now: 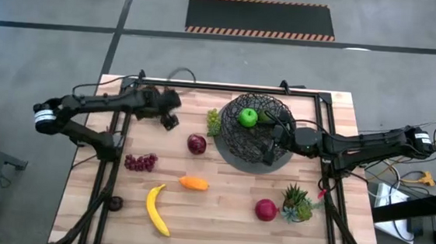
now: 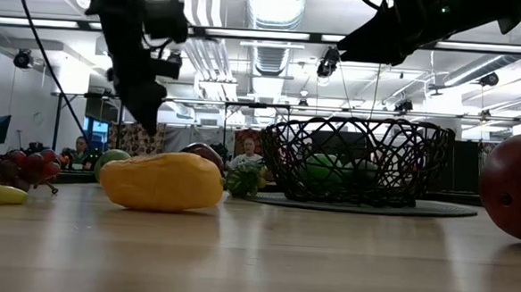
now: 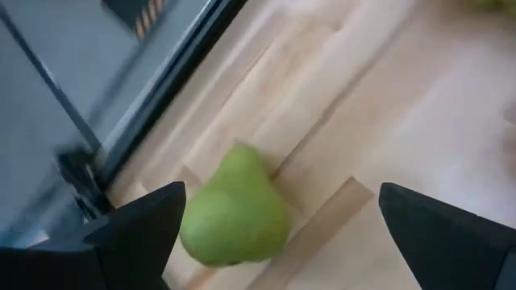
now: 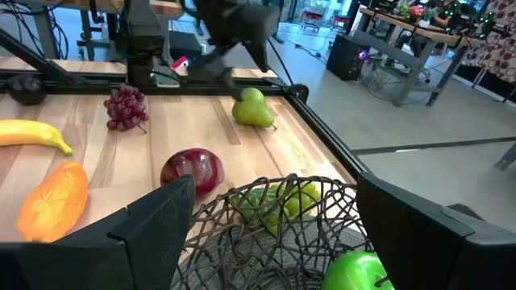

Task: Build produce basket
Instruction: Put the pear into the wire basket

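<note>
- Left gripper (image 3: 278, 242) hangs with fingers spread wide, the green pear (image 3: 235, 209) lying on its side between and just beneath them; closing off-centre could roll it away.
- Right gripper (image 4: 270, 234), also spread and empty, hovers over the basket (image 1: 255, 129); descending could snag the wire.

an apple (image 1: 248, 117) lies in the basket (image 1: 236, 143), banana (image 1: 156, 208) well left.
</note>
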Motion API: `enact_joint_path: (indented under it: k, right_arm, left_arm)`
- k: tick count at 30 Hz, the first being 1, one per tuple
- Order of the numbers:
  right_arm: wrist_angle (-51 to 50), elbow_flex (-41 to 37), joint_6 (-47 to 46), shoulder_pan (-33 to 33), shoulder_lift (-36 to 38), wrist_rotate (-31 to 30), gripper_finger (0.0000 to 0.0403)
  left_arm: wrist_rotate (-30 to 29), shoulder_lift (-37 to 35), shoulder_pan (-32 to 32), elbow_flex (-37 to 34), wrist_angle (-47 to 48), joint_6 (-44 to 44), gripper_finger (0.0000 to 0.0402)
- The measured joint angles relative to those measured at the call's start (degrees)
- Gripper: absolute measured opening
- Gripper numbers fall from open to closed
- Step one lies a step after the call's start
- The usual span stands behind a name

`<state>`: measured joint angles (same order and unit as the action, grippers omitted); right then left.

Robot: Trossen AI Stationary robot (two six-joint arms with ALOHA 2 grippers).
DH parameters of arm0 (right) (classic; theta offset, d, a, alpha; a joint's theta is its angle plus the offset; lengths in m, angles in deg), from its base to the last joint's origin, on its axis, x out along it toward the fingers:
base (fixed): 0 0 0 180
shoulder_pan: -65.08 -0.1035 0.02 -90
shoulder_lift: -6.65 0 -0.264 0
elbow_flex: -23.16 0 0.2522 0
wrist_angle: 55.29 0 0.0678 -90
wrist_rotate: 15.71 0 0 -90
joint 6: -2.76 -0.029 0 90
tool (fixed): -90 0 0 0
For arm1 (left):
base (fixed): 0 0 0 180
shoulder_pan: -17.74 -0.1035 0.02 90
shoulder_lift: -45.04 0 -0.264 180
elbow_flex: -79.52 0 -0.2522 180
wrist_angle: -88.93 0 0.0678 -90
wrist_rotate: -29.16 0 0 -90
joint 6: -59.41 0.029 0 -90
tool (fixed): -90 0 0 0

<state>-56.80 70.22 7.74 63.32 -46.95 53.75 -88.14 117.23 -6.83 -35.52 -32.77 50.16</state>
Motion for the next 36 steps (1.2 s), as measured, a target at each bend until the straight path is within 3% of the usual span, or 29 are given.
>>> enact_joint_path:
  k: [4,9,19,36]
  right_arm:
    - [0.0,0.0,0.02,0.0,-0.01,0.0,0.0327]
    - [0.02,0.0,0.16,0.02,-0.01,0.0,0.0327]
    - [0.04,0.0,0.6,0.02,-0.01,0.0,0.0327]
    - [0.02,-0.04,0.67,0.02,-0.01,0.0,0.0327]
  left_arm:
    - [6.68,1.29,-7.76,0.91,0.01,-5.21,0.0396]
    - [9.69,4.39,-10.88,3.45,0.04,-3.67,0.0396]
    - [6.55,17.98,-11.56,12.87,8.77,-1.67,0.0396]
    - [4.39,27.09,-14.11,11.95,8.93,2.49,0.0396]
